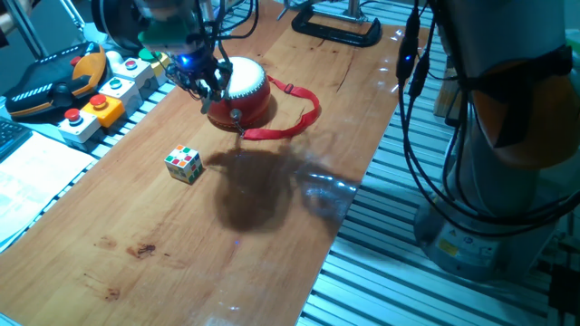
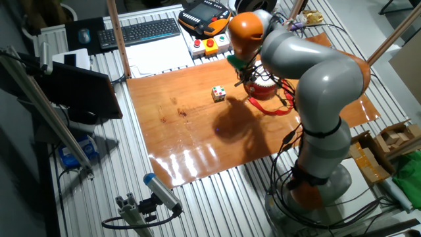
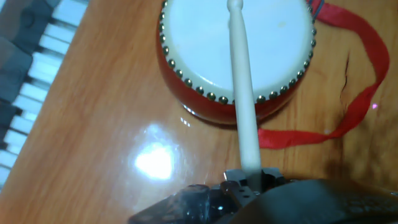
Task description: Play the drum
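The drum (image 1: 243, 91) stands upright on the wooden table (image 1: 272, 254), toward its far end in the one fixed view, with its white skin facing up and its red strap (image 1: 299, 113) lying in a loop on the wood beside it. The gripper (image 1: 207, 80) is positioned at the drum's near edge, just above the rim. In the hand view it is clamped on a pale wooden drumstick (image 3: 241, 93), which extends from the fingers out over the skin, its rounded tip reaching the far part of the drumhead. Whether the tip is touching the skin or sits slightly above it cannot be determined from these views. A multicoloured cube (image 1: 183, 164) lies on the table, apart from the drum and not involved. Assessment: the stick is in hand and correctly aligned over the playing surface, so the preparatory work appears complete. What remains, by judgement, is the striking itself; no view shows how many beats, if any, have been delivered.
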Robot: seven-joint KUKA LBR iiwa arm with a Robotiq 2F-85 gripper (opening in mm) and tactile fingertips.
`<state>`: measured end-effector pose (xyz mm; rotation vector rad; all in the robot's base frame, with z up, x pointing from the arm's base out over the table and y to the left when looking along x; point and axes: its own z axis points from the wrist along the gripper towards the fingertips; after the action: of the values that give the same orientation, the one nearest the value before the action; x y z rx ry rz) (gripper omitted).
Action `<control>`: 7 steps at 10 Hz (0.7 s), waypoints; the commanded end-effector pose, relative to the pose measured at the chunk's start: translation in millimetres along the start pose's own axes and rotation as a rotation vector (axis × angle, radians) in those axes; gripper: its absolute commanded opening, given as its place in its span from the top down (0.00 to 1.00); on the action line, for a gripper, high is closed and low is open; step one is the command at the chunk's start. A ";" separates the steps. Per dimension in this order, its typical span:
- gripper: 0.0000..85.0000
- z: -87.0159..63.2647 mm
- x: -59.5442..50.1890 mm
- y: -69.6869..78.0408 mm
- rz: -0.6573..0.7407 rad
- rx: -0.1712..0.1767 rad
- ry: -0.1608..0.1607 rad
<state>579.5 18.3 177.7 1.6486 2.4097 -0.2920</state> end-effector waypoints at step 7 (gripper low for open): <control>0.99 -4.5 0.3 -0.8 -0.070 0.013 -0.114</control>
<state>578.3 19.7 181.8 1.5698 2.4985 -0.3164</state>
